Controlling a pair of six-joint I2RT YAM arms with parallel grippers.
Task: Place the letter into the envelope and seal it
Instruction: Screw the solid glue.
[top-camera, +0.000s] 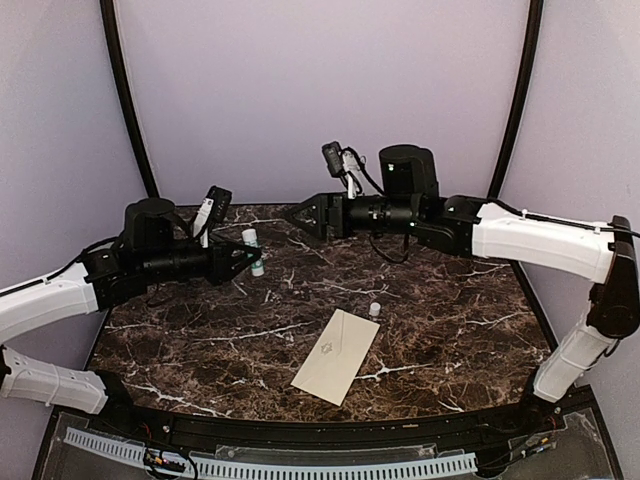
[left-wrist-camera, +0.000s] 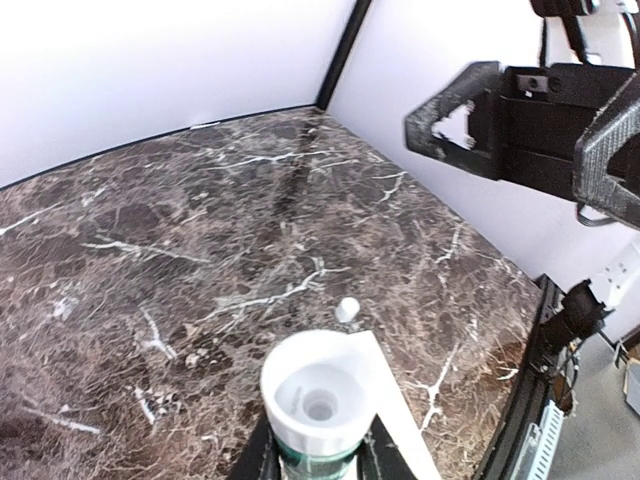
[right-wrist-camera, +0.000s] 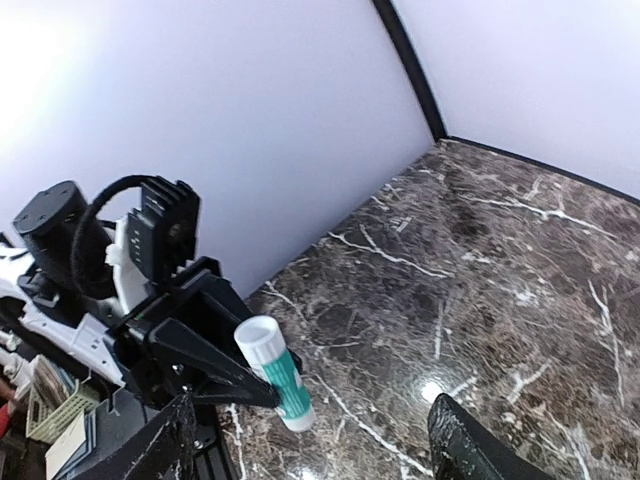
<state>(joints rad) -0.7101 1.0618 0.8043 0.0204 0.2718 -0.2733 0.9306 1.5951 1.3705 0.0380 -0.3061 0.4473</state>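
Envelope: long cream-yellow paper, flat at the table's near middle — faint emblem at centre, no readable writing.
Table: glossy dark brown marble, white veins.
Left gripper: clamped on a glue stick — white cylinder, green band.
Right gripper: fingers wide apart, empty.
Cap: small, white, just beside the envelope's far corner.
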